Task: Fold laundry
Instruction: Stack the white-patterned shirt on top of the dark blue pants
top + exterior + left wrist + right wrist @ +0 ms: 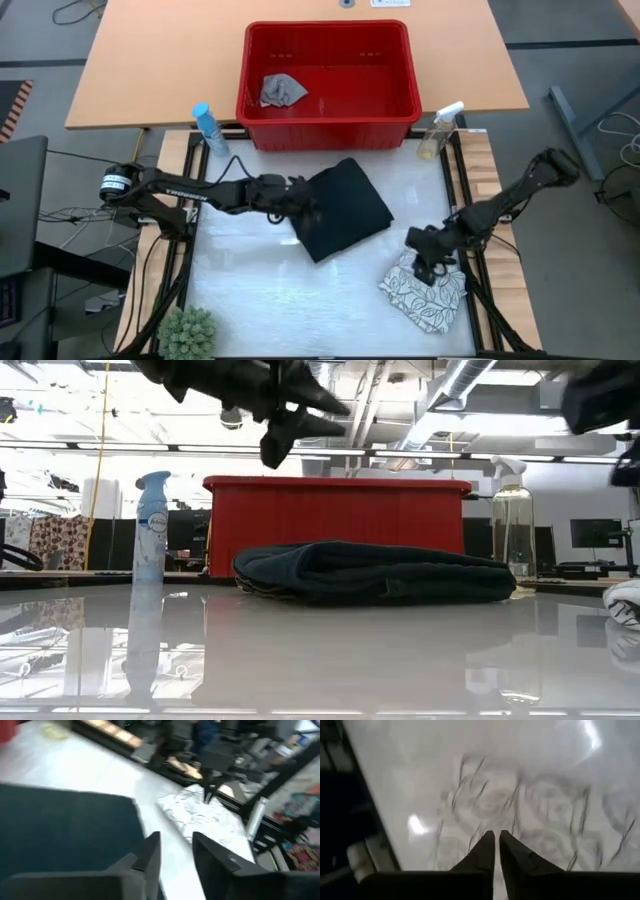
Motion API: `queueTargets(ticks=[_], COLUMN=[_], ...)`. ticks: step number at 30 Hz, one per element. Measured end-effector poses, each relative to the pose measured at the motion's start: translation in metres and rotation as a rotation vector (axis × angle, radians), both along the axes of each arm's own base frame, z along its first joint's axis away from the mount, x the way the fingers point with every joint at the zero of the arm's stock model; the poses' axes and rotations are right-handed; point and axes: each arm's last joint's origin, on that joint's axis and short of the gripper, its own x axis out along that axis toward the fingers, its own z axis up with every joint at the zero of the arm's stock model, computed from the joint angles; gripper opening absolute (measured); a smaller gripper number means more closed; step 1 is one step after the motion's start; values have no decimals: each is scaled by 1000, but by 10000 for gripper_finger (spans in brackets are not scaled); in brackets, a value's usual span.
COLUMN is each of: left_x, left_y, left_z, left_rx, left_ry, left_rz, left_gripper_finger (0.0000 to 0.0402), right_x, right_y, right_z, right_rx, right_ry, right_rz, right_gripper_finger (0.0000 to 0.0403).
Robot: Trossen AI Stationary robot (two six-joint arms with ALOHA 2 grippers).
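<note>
Jeans (345,208) folded; left tool (175,851) apart; right tool (495,842) nearly together over leaf-print cloth (520,805).

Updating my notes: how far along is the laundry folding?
Done: dark denim jeans lie folded mid-table. In hand: right gripper, nearly shut, hovers over the white leaf-print cloth; left gripper stands open at the jeans' edge. Left: small grey cloth in the red plastic basket.

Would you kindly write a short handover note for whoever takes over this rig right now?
Left gripper: open, empty, at the left edge of the folded jeans mid-table.
Right gripper: nearly shut, over the leaf-print cloth at the table's front right; grip unclear.
Grey cloth: crumpled in the red basket.
Done: jeans look folded.
Left: grey cloth; maybe the leaf-print cloth.
</note>
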Motion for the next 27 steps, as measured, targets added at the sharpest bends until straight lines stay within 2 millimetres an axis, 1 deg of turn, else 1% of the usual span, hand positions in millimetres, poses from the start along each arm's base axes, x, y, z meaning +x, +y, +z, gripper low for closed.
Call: queueTargets(ticks=[2, 4, 8, 12, 14, 16, 19, 22, 24, 27], left_x=[1, 4, 15, 33, 44, 55, 70, 80, 82, 82], left_y=[-8, -15, -26, -30, -32, -33, -35, -36, -37, -37], left_z=[3, 5, -4, -10, -17, -20, -19, -20, -19, -17], left_rx=[4, -27, -148, -248, -268, -292, -322, -335, -342, -341], left_ry=[-38, -73, -106, -97, -62, -51, -57, -52, -49, -50], left_rz=[-45, -67, -71, -85, -109, -131, -154, -185, -209, -219], left_gripper_finger=[125, 150, 190, 209, 210, 210, 210, 210, 210, 210], right_x=[-5, -10, -23, -39, -48, -53, -57, -54, -50, -42], right_y=[7, 13, 30, 49, 56, 62, 70, 78, 84, 91], right_z=[4, 6, 7, 7, 6, 4, -3, -16, -26, -42], right_rx=[32, 76, 176, 247, 237, 208, 133, 59, 24, -17], right_ry=[33, 77, 181, 271, 289, 258, 194, 178, 193, 222], right_rz=[53, 67, -1, -78, -96, -114, -172, -230, -253, -305], right_gripper_finger=[67, 91, 154, 223, 245, 255, 249, 222, 191, 124])
